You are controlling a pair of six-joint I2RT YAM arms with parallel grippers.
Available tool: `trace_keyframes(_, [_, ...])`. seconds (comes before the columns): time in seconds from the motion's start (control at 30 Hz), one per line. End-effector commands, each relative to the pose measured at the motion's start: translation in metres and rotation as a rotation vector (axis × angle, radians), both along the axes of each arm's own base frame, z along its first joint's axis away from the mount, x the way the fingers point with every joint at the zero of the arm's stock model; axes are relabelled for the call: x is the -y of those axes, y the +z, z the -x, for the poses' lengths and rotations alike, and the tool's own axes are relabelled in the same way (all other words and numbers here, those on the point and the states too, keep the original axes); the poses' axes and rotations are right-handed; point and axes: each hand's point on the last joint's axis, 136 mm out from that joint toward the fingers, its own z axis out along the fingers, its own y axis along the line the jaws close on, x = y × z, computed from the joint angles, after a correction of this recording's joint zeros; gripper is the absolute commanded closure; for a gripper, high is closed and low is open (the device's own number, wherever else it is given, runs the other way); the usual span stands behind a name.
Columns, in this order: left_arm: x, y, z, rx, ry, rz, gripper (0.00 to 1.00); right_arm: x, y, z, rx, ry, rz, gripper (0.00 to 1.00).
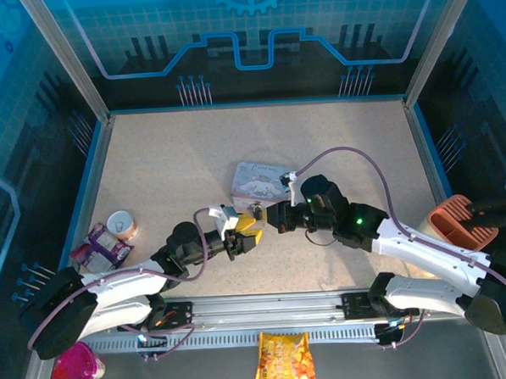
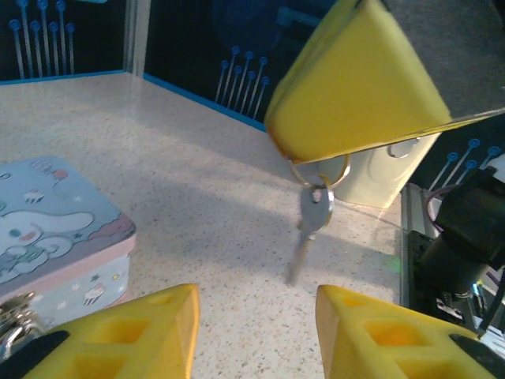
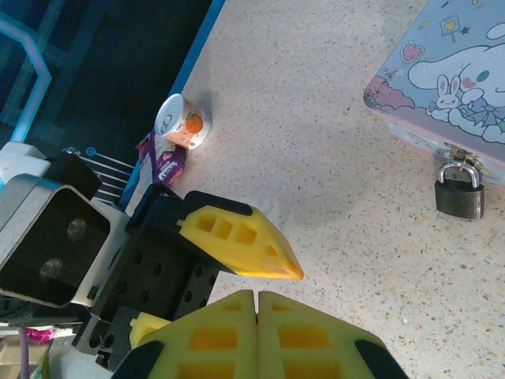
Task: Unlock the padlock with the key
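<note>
No readable text or numbers -- tin (image 3: 442, 79) lid cartoon print, can (image 3: 183, 122) label illegible.

The padlock (image 3: 458, 197) has a dark matt body and a shiny silvery metal shackle, and the key (image 2: 313, 212) is bare grey metal on a thin glossy ring. The fingers (image 3: 229, 335) look like matt yellow plastic with moulded hollows. The tin (image 3: 442, 71) has a smooth printed finish, and the table (image 3: 316, 118) is matt and finely speckled.
</note>
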Motion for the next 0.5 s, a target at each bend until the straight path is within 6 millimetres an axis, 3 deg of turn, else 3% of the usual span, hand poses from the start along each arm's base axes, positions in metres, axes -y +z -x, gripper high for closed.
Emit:
trace_keyframes(0.0, [0.011,0.023,0.011,0.129,-0.089,0.042,0.60,-0.002,0.014,0.004,0.006,-0.009,-0.029,1.00])
trace_keyframes(0.47, [0.026,0.023,0.016,0.157,-0.164,0.036,0.80,-0.004,0.018,0.013,0.006,-0.001,-0.058,1.00])
